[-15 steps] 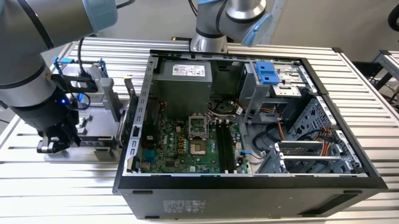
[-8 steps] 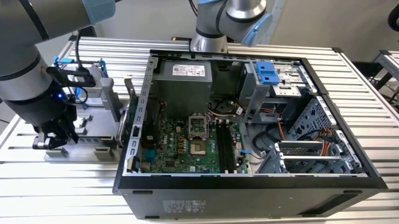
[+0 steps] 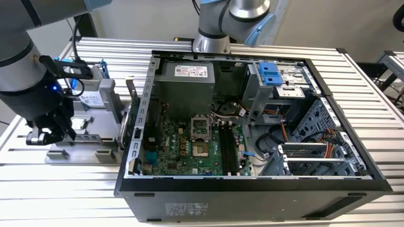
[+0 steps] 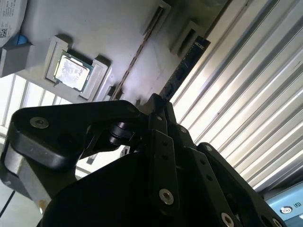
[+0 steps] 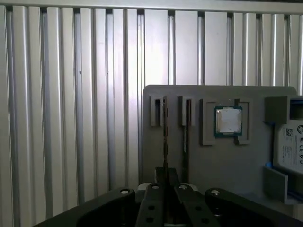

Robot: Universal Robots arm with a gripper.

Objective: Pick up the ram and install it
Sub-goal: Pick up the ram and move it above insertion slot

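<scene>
Two narrow fingers [image 5: 173,183] of the gripper [image 5: 165,176] are pressing close together on the ram [image 5: 164,142] — the jaws are standing nearly shut, with the thin dark stick's edge caught between them. In the second wrist view the gripper [image 4: 158,105] is holding the same ram [image 4: 185,70], which is running as a dark strip from the fingertips past a small grey holder block [image 4: 189,34]. The ram is lifted clear of the slot nearest one side edge of the grey fixture plate [image 5: 218,165], with a second thin stick [image 5: 185,137] sitting in the neighbouring slot just beside it. Further along the plate a square processor [image 5: 228,120] is lying in its own recess, and past it a hard drive [image 5: 291,146] with a white label is standing at the plate's opposite side. In the exterior view the gripper [image 3: 45,138] is hanging over this fixture plate [image 3: 94,142], which is resting on the slatted metal table [image 3: 63,189] near the table's edge at the exterior view's left. An open computer case [image 3: 252,194] is lying just beside the plate, toward the exterior view's right — its green motherboard [image 3: 183,151] is facing up, with long black memory slots [image 3: 228,146] near the board's middle.
</scene>
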